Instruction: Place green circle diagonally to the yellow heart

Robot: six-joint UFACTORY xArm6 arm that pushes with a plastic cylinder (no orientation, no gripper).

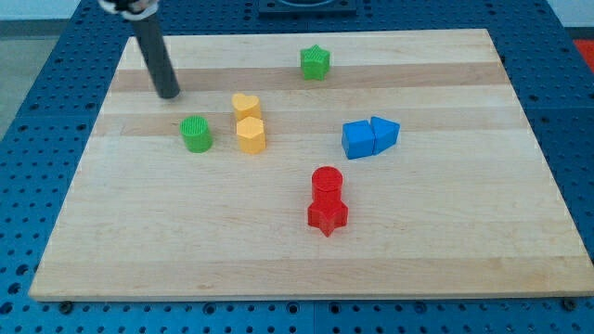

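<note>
The green circle [196, 134] stands on the wooden board, left of centre. The yellow heart [245, 106] is up and to its right, a small gap apart. A yellow hexagon [251, 134] touches the heart from below and sits level with the green circle. My tip [168, 94] is on the board up and to the left of the green circle, with a clear gap to it. The dark rod rises from the tip toward the view's top left.
A green star [316, 62] sits near the top edge. A blue cube [357, 139] and a blue triangle [384, 132] touch at centre right. A red cylinder [327, 182] touches a red star [327, 214] below it. The board [464, 241] lies on a blue perforated table.
</note>
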